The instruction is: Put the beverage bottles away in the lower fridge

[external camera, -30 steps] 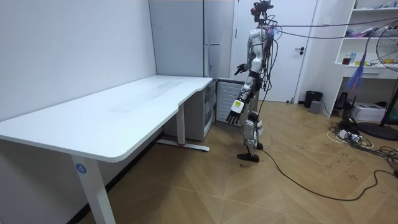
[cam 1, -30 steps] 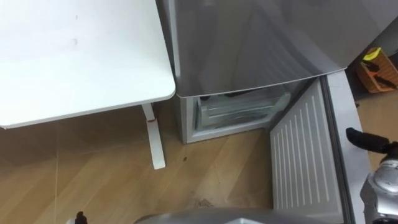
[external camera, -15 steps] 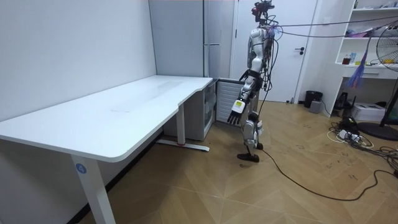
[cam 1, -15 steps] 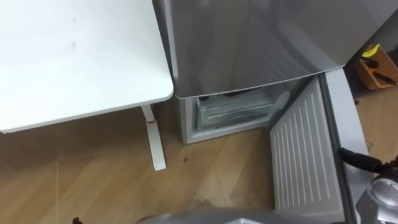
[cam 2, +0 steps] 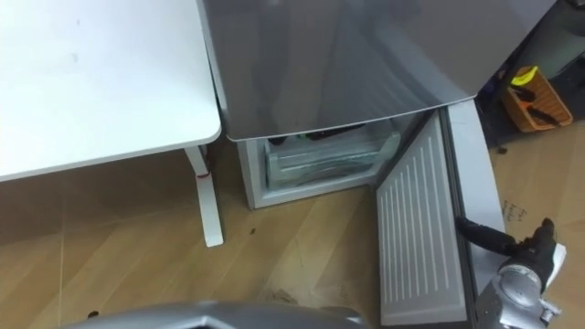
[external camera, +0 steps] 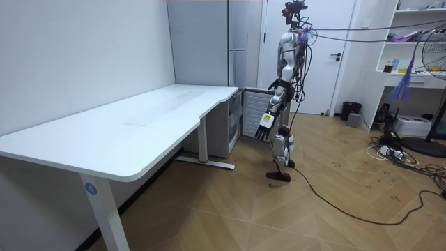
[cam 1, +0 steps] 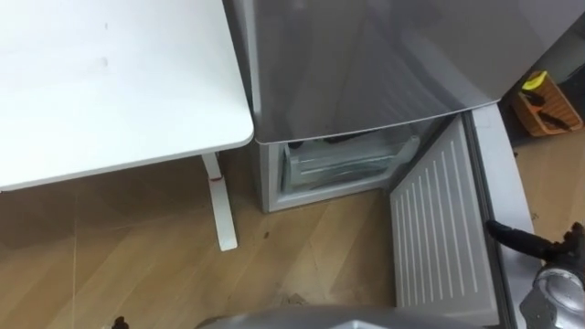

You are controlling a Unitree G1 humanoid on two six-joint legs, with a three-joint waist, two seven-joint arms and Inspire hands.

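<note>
Fingers of the right hand (cam 1: 510, 238) lie straight, gripping nothing, at the outer edge of the lower fridge door (cam 1: 434, 228), which stands swung wide over open wood floor (cam 1: 320, 251); inside the lower fridge (cam 1: 271, 178), beside the white table (cam 1: 110, 91), pale clear drawers (cam 1: 345, 167) show, and the left hand (external camera: 265, 125) hangs slack-fingered.

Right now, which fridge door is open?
The lower door, swung out with its ribbed white inside showing; the grey upper door above it is shut.
</note>
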